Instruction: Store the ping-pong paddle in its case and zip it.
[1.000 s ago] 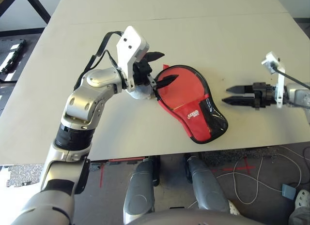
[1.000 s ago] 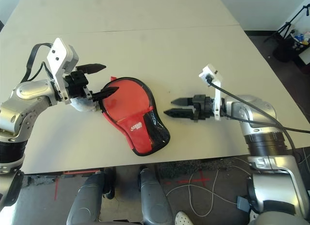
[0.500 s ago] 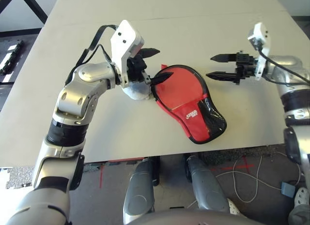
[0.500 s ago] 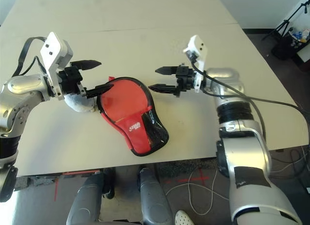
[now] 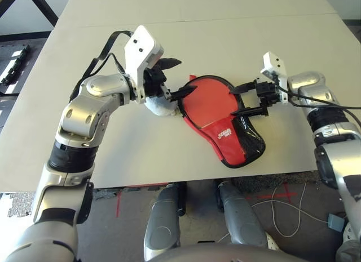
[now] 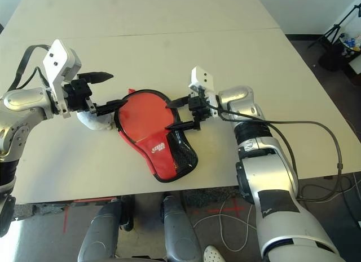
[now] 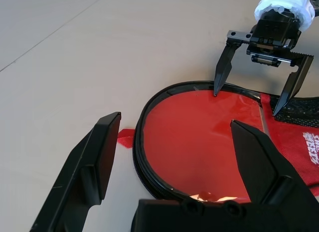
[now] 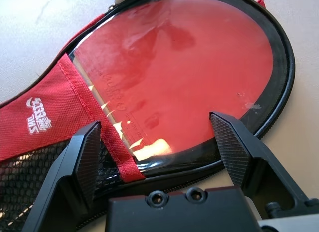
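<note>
I count one case (image 5: 231,152), lying flat on the one table (image 5: 169,25), with its rounded end farther from me and its narrow end angled toward the near edge, to my right. One round red face, the paddle (image 8: 199,57), shows through the case's clear window; I can't make out its handle. One grey-white lump (image 6: 95,121) sits just beside the case, on the left. I have two grippers, both open and with nothing between their fingers. The left gripper (image 5: 188,76) has its nearer finger reaching over the case's left rim; the right gripper (image 5: 232,102) comes in from the other side, its tips at the right part of the rounded end. I can't tell whether either touches. The case is red cloth low down, with a black mesh pocket (image 8: 25,192) along one side, a black border with a zipper (image 7: 137,157) round the edge and one small red tab (image 7: 125,137) at the rounded end. The window is glossy, with bright glints near the cloth. I see one white logo (image 8: 39,116), Chinese characters above letters that look like DHS, and faint, unreadable marks on the red face.
</note>
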